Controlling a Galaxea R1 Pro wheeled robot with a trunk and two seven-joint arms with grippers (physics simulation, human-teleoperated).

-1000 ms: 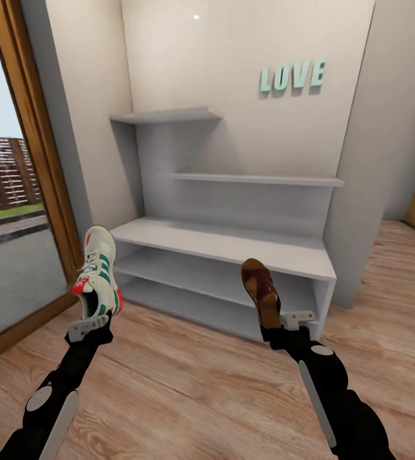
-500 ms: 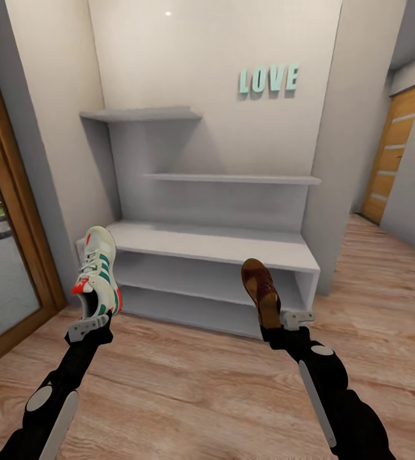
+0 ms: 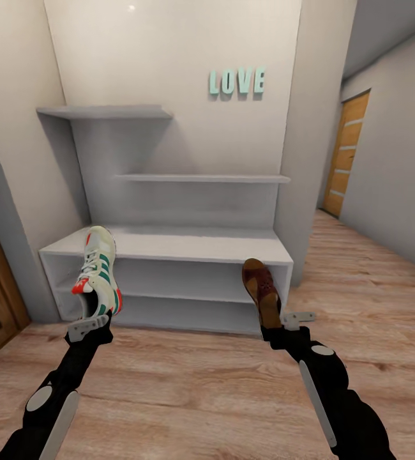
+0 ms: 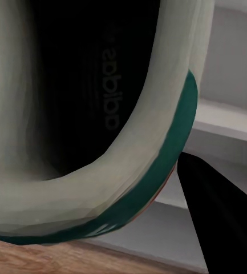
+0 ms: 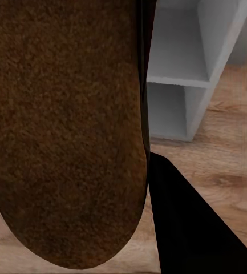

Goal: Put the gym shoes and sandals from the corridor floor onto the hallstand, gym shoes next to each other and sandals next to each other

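Your left gripper point(image 3: 91, 322) is clamped on the heel end of a gym shoe point(image 3: 98, 270), which stands toe-up above the wrist; in the left wrist view the shoe's dark insole carries mirrored lettering that appears to read "adidas" point(image 4: 110, 80), framed by the white collar and green trim. Your right gripper point(image 3: 283, 324) pinches the heel of a sandal point(image 3: 261, 291), also held toe-up, with one light grey finger point(image 3: 299, 316) projecting to the side; the right wrist view shows the sandal's brown textured footbed point(image 5: 66, 125) close against the camera. Both shoes are off the corridor floor point(image 3: 195, 383) and in front of the hallstand point(image 3: 169, 246), whose bench top and two low shelves lie directly ahead. Above the staggered wall shelves, pale teal letters on the wall read "LOVE" point(image 3: 236, 82). A wooden door point(image 3: 345, 153) stands farther down the corridor to your right.
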